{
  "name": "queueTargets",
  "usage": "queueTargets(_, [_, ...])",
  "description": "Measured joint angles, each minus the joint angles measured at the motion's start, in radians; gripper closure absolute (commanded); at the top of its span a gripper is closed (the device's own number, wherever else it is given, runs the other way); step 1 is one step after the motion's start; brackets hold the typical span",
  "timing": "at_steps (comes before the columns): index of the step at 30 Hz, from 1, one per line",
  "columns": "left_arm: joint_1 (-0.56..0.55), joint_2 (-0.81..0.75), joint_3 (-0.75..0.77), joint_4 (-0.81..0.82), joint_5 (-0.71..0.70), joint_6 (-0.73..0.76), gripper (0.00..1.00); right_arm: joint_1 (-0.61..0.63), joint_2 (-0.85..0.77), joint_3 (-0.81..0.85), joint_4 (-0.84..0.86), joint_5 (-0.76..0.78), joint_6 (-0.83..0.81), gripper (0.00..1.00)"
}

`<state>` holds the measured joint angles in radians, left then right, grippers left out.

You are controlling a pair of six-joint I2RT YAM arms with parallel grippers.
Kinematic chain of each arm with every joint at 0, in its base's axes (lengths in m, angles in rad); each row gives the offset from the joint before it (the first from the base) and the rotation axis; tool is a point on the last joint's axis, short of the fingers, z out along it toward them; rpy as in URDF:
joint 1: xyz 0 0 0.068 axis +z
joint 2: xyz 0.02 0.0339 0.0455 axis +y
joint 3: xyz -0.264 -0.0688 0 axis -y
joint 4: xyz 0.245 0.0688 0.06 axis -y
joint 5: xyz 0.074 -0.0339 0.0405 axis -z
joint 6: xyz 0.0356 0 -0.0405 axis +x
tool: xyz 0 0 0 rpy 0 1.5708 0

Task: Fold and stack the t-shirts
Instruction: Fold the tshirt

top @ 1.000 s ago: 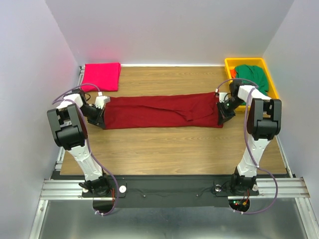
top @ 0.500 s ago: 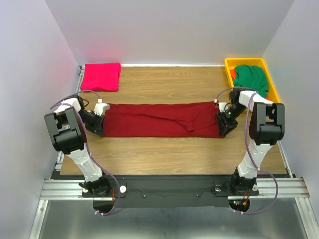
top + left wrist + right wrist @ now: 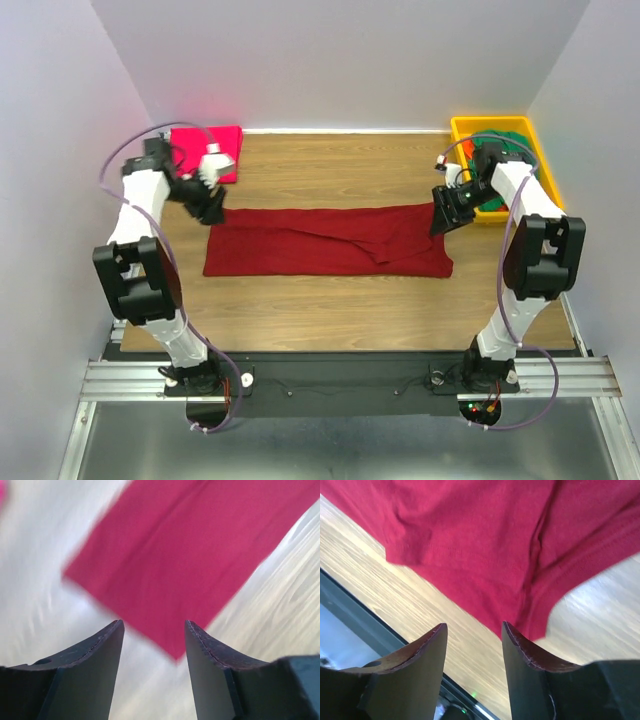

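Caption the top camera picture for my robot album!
Left gripper and right gripper hover open over the dark red t-shirt; pink t-shirt folded behind, green t-shirt in yellow bin.

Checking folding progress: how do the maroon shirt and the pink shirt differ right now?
The maroon shirt lies stretched in a long band across the table; the pink shirt is a compact folded square at its far left corner. The maroon shirt shows creases; the pink shirt looks smooth. Both lie flat on it.

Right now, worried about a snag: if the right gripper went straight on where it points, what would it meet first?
Most likely the maroon t-shirt, near its corner; the open right gripper aims at it. Depth is unclear, so it could meet the bare table beside the edge instead.
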<state>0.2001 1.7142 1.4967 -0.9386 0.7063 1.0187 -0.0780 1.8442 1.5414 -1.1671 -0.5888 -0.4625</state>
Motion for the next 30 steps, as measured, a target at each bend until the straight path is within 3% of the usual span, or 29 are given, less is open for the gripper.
queueTargets(2, [-0.092, -0.026, -0.012, 0.070, 0.001, -0.026, 0.36, 0.000, 0.032, 0.002, 0.018, -0.020, 0.025, 0.48])
queueTargets(10, [-0.628, -0.046, -0.100, 0.350, -0.041, -0.019, 0.37, 0.000, 0.168, 0.005, 0.080, -0.039, 0.082, 0.50])
queueTargets(13, [-0.737, -0.007, -0.084, 0.394, -0.039, 0.019, 0.37, 0.000, 0.179, 0.005, 0.091, -0.043, 0.097, 0.53])
queueTargets(21, [-0.965, 0.132, -0.069, 0.486, -0.060, 0.145, 0.37, 0.000, 0.179, 0.000, 0.127, -0.063, 0.120, 0.60])
queueTargets(30, [-1.086, 0.200, -0.064, 0.549, -0.104, 0.238, 0.42, 0.000, 0.179, -0.043, 0.156, -0.047, 0.127, 0.59])
